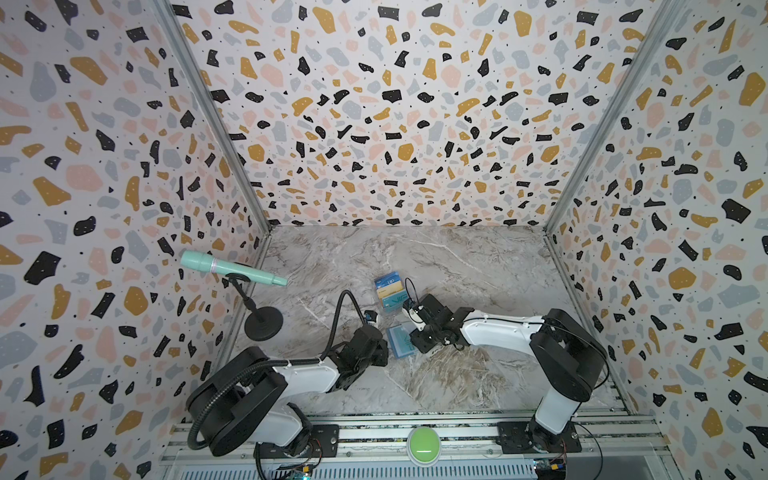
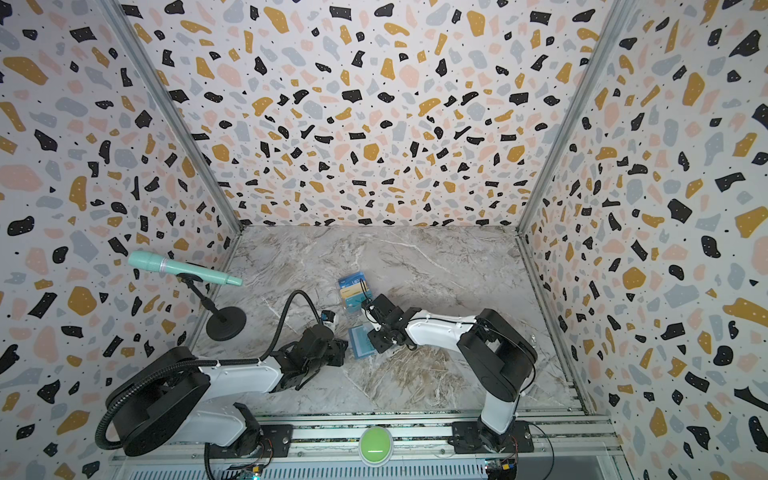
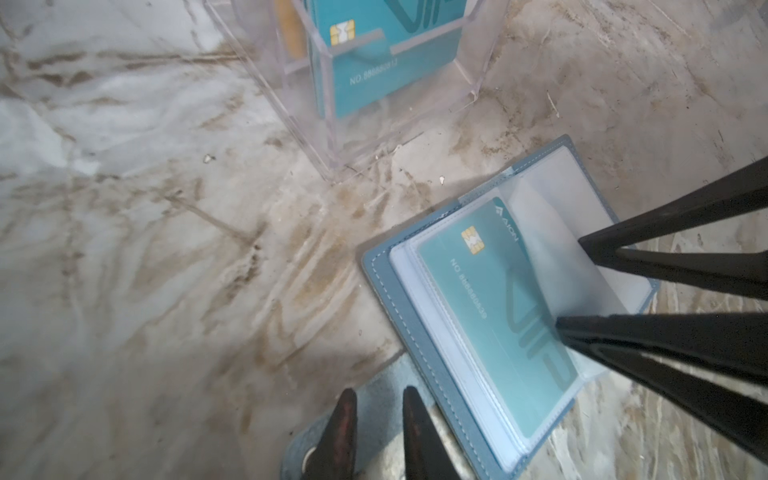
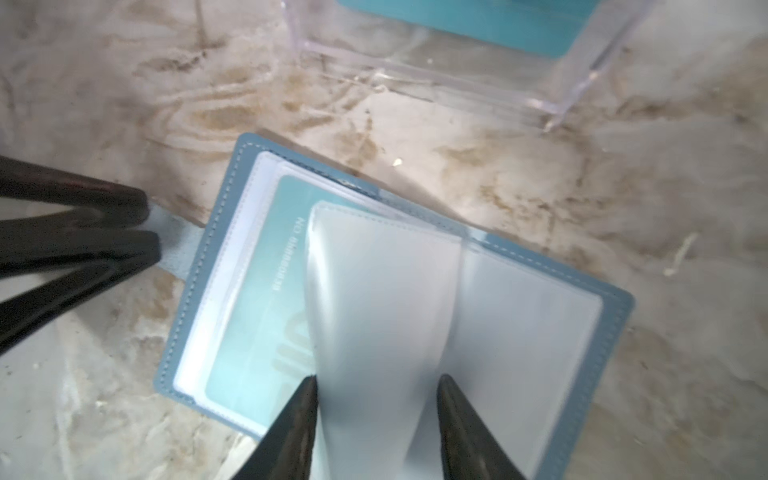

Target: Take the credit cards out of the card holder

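The dusty-blue card holder (image 1: 400, 343) (image 2: 361, 343) lies open like a book on the marble, its stitched cover (image 3: 382, 266) (image 4: 619, 316) flat. A teal credit card (image 3: 490, 307) (image 4: 257, 324) with a gold chip sits inside a clear sleeve on one half. My left gripper (image 3: 379, 390) (image 4: 153, 224) is shut on the holder's snap tab (image 3: 380, 419) at the cover's edge. My right gripper (image 4: 378, 376) (image 3: 569, 282) is part shut over the holder, and a lifted clear sleeve leaf (image 4: 386, 299) bows up between its fingers.
Just behind the holder stands a clear acrylic tiered stand (image 1: 388, 293) (image 2: 353, 293) (image 3: 299, 124) (image 4: 557, 95) holding blue, tan and teal cards. A mint microphone (image 1: 232, 270) on a black stand rises at the left wall. A green button (image 1: 424, 444) sits on the front rail.
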`<state>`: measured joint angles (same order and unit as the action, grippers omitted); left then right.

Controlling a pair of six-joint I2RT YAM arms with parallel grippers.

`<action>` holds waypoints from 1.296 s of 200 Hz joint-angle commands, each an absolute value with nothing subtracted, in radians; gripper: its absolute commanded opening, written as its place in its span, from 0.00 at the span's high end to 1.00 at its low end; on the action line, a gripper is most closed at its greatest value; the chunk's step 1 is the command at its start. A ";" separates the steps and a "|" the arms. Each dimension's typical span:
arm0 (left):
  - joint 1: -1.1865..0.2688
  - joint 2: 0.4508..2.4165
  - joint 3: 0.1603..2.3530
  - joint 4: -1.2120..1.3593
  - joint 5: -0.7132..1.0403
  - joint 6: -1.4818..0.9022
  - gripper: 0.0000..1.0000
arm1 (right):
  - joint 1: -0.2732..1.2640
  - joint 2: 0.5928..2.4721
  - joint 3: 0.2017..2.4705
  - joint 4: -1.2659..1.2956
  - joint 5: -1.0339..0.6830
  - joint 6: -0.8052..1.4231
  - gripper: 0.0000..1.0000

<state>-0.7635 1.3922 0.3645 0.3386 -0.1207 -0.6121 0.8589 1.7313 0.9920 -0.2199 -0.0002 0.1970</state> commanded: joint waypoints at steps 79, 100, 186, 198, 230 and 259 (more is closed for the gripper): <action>-0.754 1.388 0.362 0.264 -0.140 -0.584 0.77 | 0.822 1.657 0.976 -0.300 0.116 0.199 0.50; -0.754 1.391 0.364 0.262 -0.137 -0.582 0.77 | 0.812 1.644 0.971 -0.312 0.139 0.208 0.49; -0.755 1.361 0.378 0.258 -0.135 -0.561 0.77 | 0.784 1.570 1.035 -0.387 0.141 0.207 0.44; -0.755 1.356 0.382 0.232 -0.135 -0.554 0.77 | 0.784 1.557 1.041 -0.371 0.071 0.207 0.42; -0.754 1.345 0.394 0.224 -0.136 -0.543 0.77 | 0.784 1.569 1.053 -0.317 -0.111 0.192 0.40; -0.755 1.338 0.404 0.220 -0.132 -0.530 0.77 | 0.784 1.637 1.070 -0.266 -0.276 0.196 0.41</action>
